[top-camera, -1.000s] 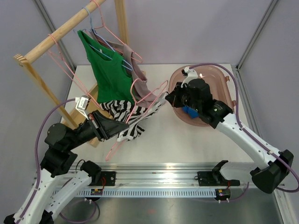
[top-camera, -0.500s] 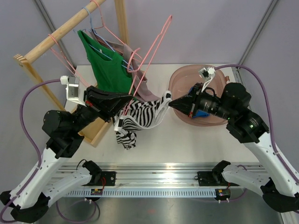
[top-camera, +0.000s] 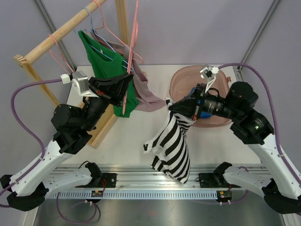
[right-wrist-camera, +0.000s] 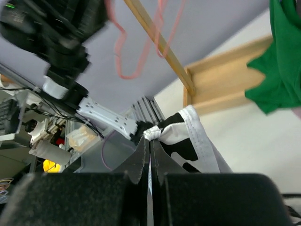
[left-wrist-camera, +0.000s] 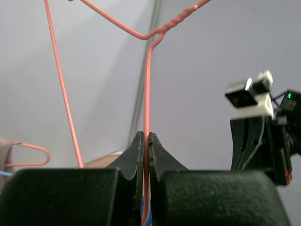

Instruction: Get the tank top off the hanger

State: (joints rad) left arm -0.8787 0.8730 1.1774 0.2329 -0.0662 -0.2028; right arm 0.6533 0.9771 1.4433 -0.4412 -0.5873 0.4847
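The zebra-striped tank top (top-camera: 172,146) hangs free of the hanger, dangling from my right gripper (top-camera: 170,108), which is shut on its strap; the strap also shows in the right wrist view (right-wrist-camera: 188,136) at the gripper (right-wrist-camera: 151,139). My left gripper (top-camera: 128,80) is shut on the bare pink wire hanger (top-camera: 132,42), holding it upright near the rack. In the left wrist view the hanger's wire (left-wrist-camera: 148,84) runs up from between the shut jaws of the gripper (left-wrist-camera: 146,141). No cloth is on that hanger.
A wooden rack (top-camera: 61,33) at the back left holds a green top (top-camera: 108,70), a mauve garment (top-camera: 146,92) and other wire hangers. A pink basin (top-camera: 178,82) sits at the back right, behind the right arm.
The left gripper lifted the pink hanger up and back toward the rack. The tank top slid off it and now hangs from the right gripper alone, dropping toward the table's front.
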